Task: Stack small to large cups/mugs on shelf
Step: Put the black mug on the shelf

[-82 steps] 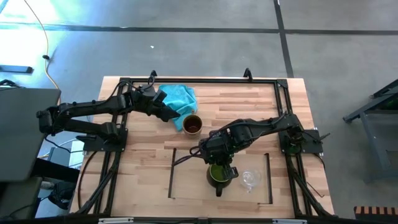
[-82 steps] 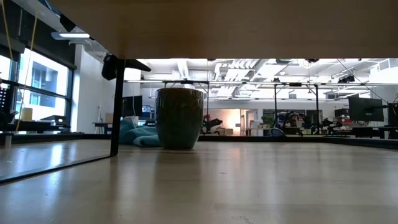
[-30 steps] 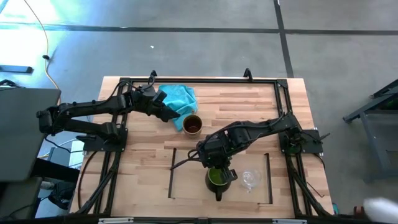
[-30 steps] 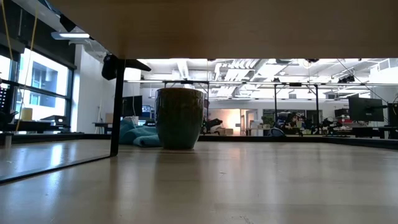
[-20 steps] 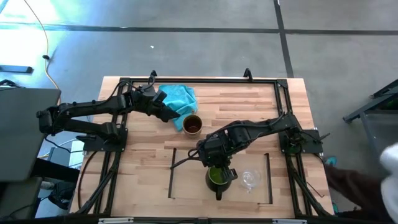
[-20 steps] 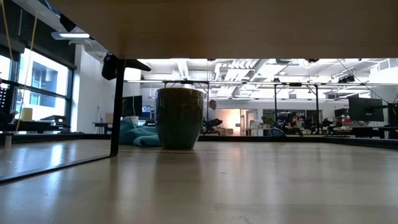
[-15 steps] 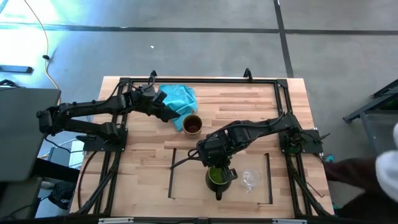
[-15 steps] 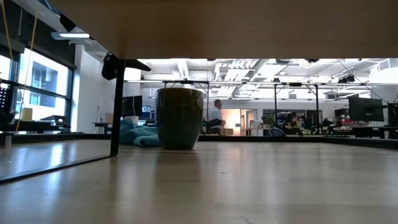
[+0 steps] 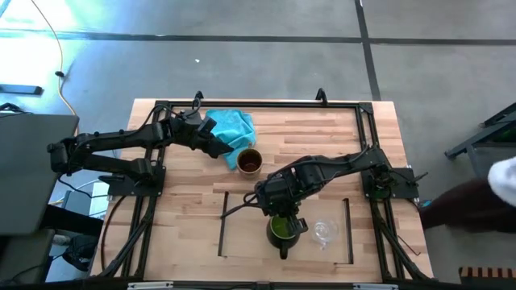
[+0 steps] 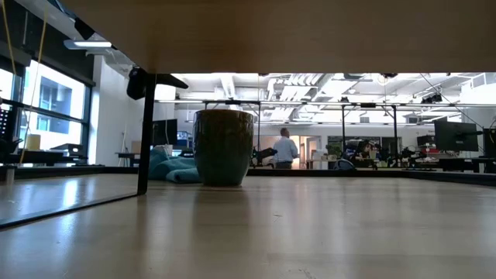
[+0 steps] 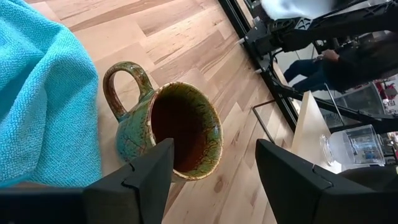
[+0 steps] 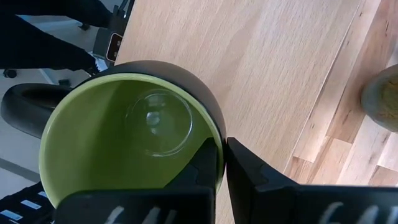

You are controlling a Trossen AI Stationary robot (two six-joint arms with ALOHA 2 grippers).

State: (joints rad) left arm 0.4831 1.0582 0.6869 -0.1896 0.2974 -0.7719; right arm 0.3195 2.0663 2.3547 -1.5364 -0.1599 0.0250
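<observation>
The green mug, dark outside and lime inside, is over the pale shelf, its handle toward the table's near edge, with my right gripper shut on it. The clear glass cup stands on the shelf just right of it. The brown mug stands upright on the tabletop beside the turquoise cloth. My left gripper hovers open just left of that mug. In the left wrist view one finger shows in front of the brown mug's rim. I cannot tell if they touch. My right gripper pinches the green mug's wall at the rim, one finger inside the mug and one outside. The fingers come steeply from above. The mug stays upright below them; whether its bottom rests on the shelf I cannot tell.
The turquoise cloth lies at the far left of the tabletop. Dark rails edge the shelf's short sides, and a black frame runs round the table. A person is beside the table's right side.
Both arms and all cups have kept still. A person has come up along the floor beside the table's right edge.
</observation>
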